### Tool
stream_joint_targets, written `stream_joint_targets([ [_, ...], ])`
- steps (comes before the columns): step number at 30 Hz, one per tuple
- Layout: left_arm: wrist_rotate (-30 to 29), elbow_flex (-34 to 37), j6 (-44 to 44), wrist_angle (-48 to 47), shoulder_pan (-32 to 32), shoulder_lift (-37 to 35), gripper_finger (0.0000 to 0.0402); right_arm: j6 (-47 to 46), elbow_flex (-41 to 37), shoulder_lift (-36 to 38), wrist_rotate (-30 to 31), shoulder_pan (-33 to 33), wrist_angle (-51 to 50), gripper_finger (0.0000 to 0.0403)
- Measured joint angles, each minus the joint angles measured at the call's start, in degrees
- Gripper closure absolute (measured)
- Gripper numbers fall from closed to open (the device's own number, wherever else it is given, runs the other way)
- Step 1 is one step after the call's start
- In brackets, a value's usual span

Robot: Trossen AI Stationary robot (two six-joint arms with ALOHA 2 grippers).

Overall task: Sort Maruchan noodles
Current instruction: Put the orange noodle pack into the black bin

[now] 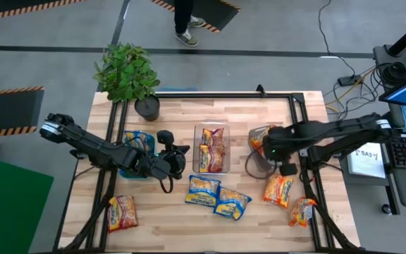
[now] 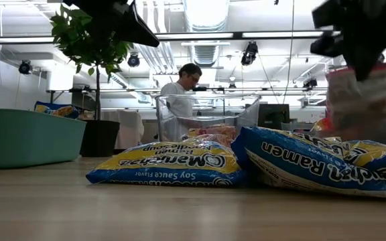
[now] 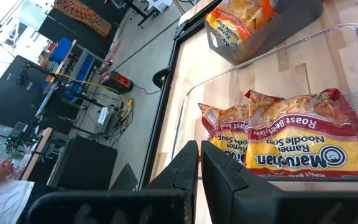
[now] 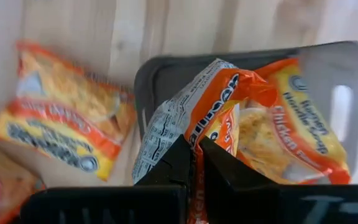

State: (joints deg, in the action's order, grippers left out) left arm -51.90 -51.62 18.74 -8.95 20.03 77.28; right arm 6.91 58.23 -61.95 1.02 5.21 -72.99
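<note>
Bins: I count three, and I place everything against the clear bin (image 1: 212, 126) at mid-table. The teal bin (image 1: 127, 171) stands to its left and the grey bin (image 4: 328, 68) to its right.

Packets, from left to right:
- Well left of the clear bin, near the table's front edge, one loose maroon-edged packet (image 1: 122, 212) lies flat.
- In the teal bin I see blue-edged packets (image 1: 139, 141). I cannot count them, because the left arm crosses over them.
- In the clear bin lie two roast-beef packets (image 3: 303, 137), one partly over the other.
- Just in front of the clear bin lie two loose blue-edged packets, the first (image 1: 203, 190) touching the second (image 1: 232, 203).
- In the grey bin lies one chicken packet (image 4: 291, 124).
- In front of the grey bin, to the right of the clear bin, lie two loose orange-edged packets, one nearer (image 1: 278, 189) and one farther right (image 1: 303, 211).

Grippers:
- The left gripper (image 1: 180, 159) sits just beside the clear bin's left wall. Its fingers are pressed together with nothing between them, and the roast-beef packets lie just ahead of its tips, behind the bin wall.
- The right gripper (image 4: 196, 146) hangs over the grey bin, to the right of the clear bin. It is clamped on the top fold of an orange-edged held packet (image 4: 191, 106), which hangs over the bin's interior beside the chicken packet.
</note>
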Motion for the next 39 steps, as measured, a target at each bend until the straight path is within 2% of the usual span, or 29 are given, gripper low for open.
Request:
stream_joint_targets([
  [15, 0.0, 0.0, 0.0, 0.0, 0.0, 0.0, 0.0400, 10.1, -1.7, -14.1, -0.9, 0.2, 1.7, 0.0392],
  [24, 0.0, 0.0, 0.0, 0.0, 0.0, 0.0, 0.0400, 5.7, -1.7, -19.5, -1.1, 0.2, 1.5, 0.0391],
  [31, 0.0, 0.0, 0.0, 0.0, 0.0, 0.0, 0.0400, 5.3, -1.6, -20.3, -1.1, 0.2, 1.5, 0.0390],
  [39, 0.0, 0.0, 0.0, -0.1, 0.0, 0.0, 0.0400, -0.3, -1.7, -20.3, -1.0, 0.2, 1.5, 0.0377],
])
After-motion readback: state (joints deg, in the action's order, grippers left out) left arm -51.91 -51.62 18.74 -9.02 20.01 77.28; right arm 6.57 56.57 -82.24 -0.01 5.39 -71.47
